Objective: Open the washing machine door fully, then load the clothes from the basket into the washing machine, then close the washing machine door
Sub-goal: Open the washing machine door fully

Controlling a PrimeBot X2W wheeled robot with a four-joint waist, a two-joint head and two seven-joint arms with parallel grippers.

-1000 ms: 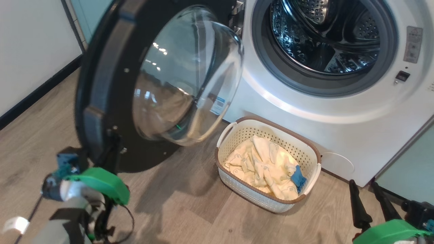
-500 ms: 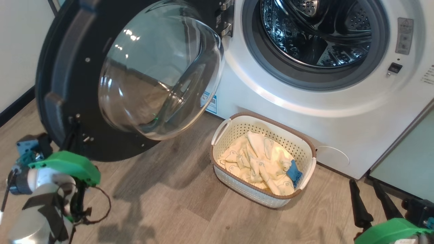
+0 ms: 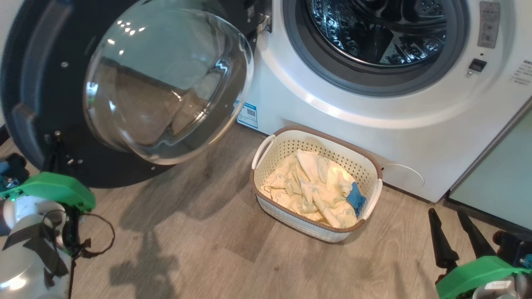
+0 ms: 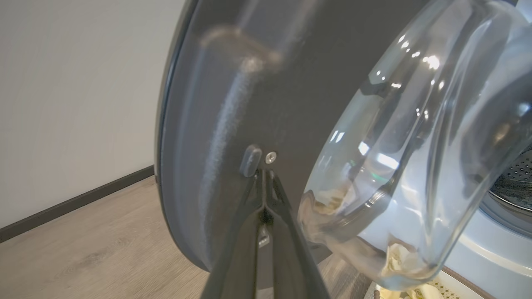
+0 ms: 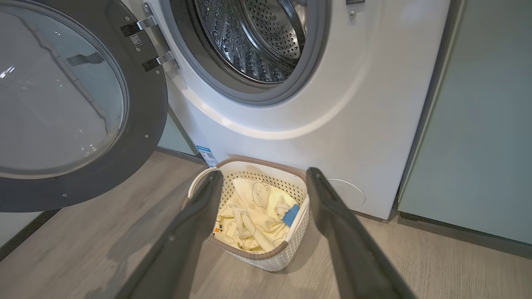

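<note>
Left gripper [image 4: 263, 176], fingers together, touches the door [image 4: 291, 83] rim; right gripper [image 3: 447, 215], fingers apart, hovers at four o'clock from the basket [image 3: 291, 218].

Left gripper [image 4: 264, 176] — jaws pressed shut, two dark fingers [image 4: 245, 236] seen meeting along single seam, narrowing to tips. In head view, left arm placed at lower left: green wrist cover [image 3: 54, 192] raised above pale forearm [image 3: 25, 257], black strap [image 3: 35, 249] wrapped round it, thin cable [image 3: 99, 236] looped at side. Right gripper [image 3: 447, 214] set at lower right — jaws spread wide, long fingers pointed up and slightly left, second green wrist cover [image 3: 474, 274] seen beneath them at frame edge.
</note>
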